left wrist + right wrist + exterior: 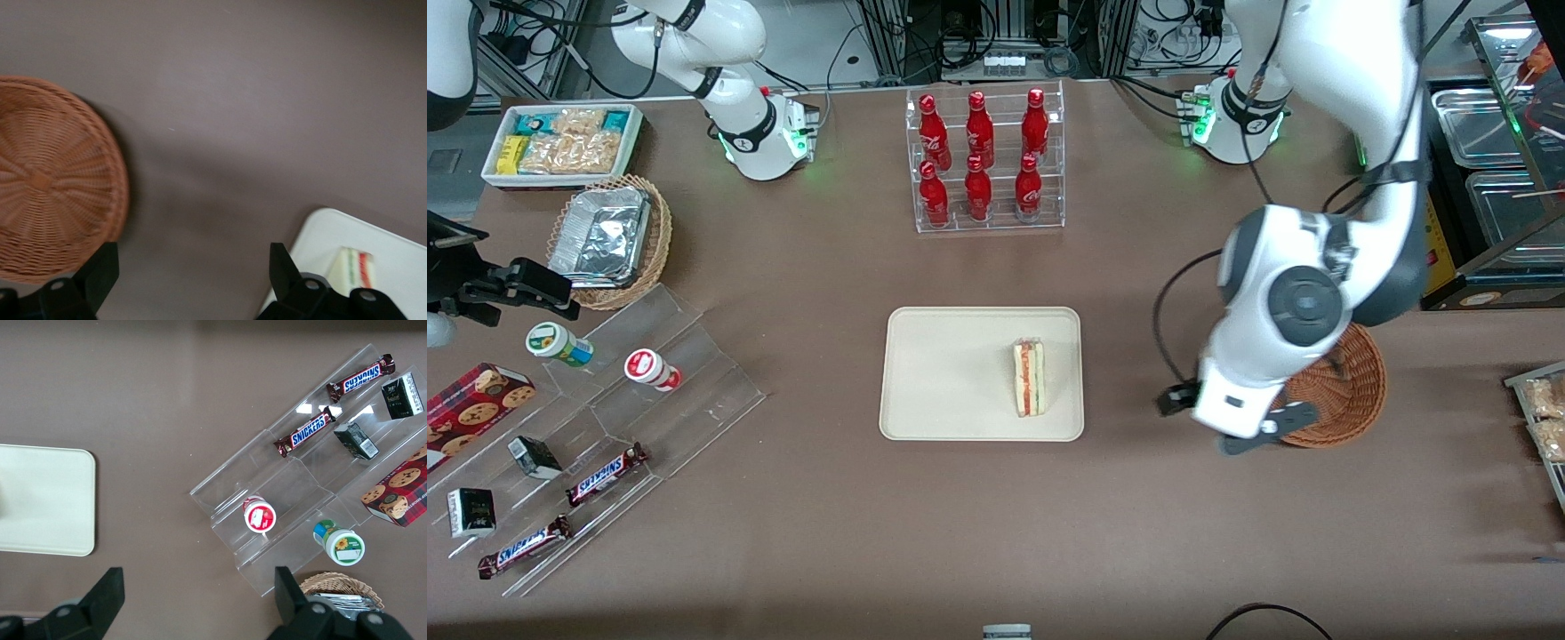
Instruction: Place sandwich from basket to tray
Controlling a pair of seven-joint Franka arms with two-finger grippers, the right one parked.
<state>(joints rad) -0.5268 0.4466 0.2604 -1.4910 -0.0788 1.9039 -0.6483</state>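
Hovering between basket (1343, 391) and tray (925, 373), claw (193, 273) spread wide, empty; sandwich (1029, 377) lies on tray, long axis toward camera.

"SNICKERS" on two chocolate bars (606, 475)

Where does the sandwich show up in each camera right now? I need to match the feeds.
Front view: the sandwich lies on the tray, near the tray's end closest to the basket.
Left wrist view: the sandwich sits on the tray's corner, past the open gripper, which hovers over bare table between basket and tray.
Right wrist view: the sandwich is not visible.
Shared landmark: the tray.
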